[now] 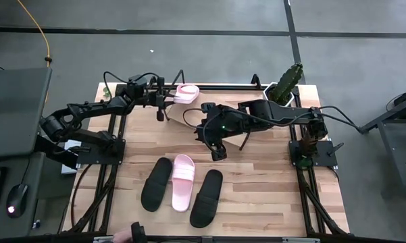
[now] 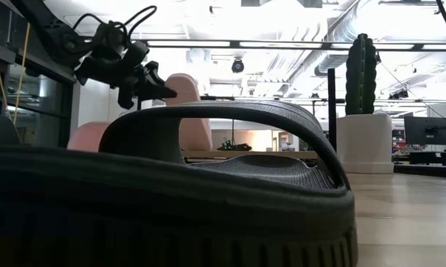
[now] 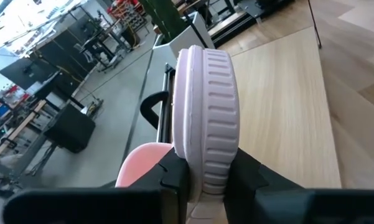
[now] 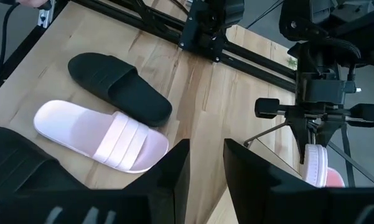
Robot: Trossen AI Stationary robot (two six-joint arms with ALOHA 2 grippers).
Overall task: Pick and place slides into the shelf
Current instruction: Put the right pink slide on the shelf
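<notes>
My left gripper (image 1: 167, 100) is shut on a pale pink slide (image 1: 187, 93) at the table's far edge, over the shelf's light board (image 3: 286, 106). That slide also shows in the low view (image 2: 189, 104), standing on edge. Three more slides lie flat on their soles near the table's front: a black one (image 1: 157, 183), a pale pink one (image 1: 183, 181) and a second black one (image 1: 206, 197). My right gripper (image 1: 217, 150) hangs open above mid-table, beyond these three, touching nothing. Its wrist view shows the pink slide (image 4: 99, 137) and a black one (image 4: 121, 87). My left gripper pinches the pale pink slide between its two fingers (image 3: 174, 177) at the slide's near end (image 3: 206, 168), one finger on the smooth top face and one on the ribbed sole. The fingers come level from the table's left. The slide stands on edge, reaching away along the fingers. Whether it touches the board is unclear.
A tall green cactus in a white pot (image 1: 284, 84) stands at the far right corner beside the shelf. Black frame rails (image 1: 304, 155) run along both table sides. Bare wood lies between the right gripper and the three slides. A black slide (image 2: 208, 185) fills the low view.
</notes>
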